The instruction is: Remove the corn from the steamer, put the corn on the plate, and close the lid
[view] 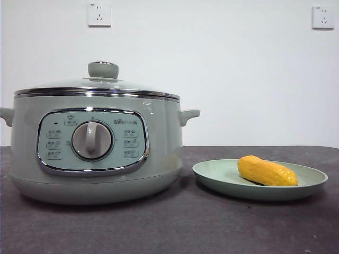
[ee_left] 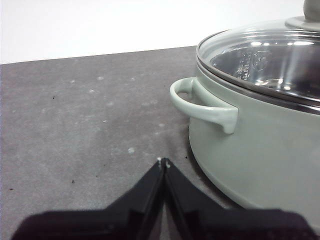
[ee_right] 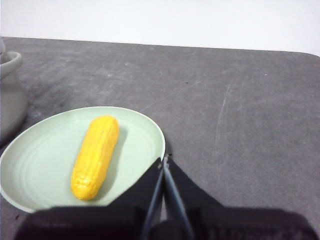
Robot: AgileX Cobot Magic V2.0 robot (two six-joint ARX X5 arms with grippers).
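Corn (view: 266, 171) lies on its side on the plate (view: 212, 174), which sits on the dark table (view: 159, 227) just to the right of the steamer (view: 159, 143). In the right wrist view the cob (ee_right: 96, 155) rests a little off the middle of the plate (ee_right: 145, 145), and the right gripper (ee_right: 164, 161) hangs just beside the plate's rim, apart from the corn and touching nothing. Its 2 black jaws are pressed together at the tips and carry nothing.

Steamer and lid (view: 95, 84) are joined: the glass dome with its chrome rim sits level on the pot, the pale green knob (view: 103, 69) upright on top. The control panel (view: 92, 141) with its dial faces the near side.

The left gripper (ee_left: 164, 162) hangs over bare table on the steamer's left, near the small side handle (ee_left: 202, 102) but clear of it. Its 2 jaws are likewise closed tip to tip and empty. The lid (ee_left: 260, 55) shows above that handle, seated on the steamer (ee_left: 260, 150).

Neither arm shows in the front view. 2 wall sockets (view: 99, 14) sit on the white wall behind.
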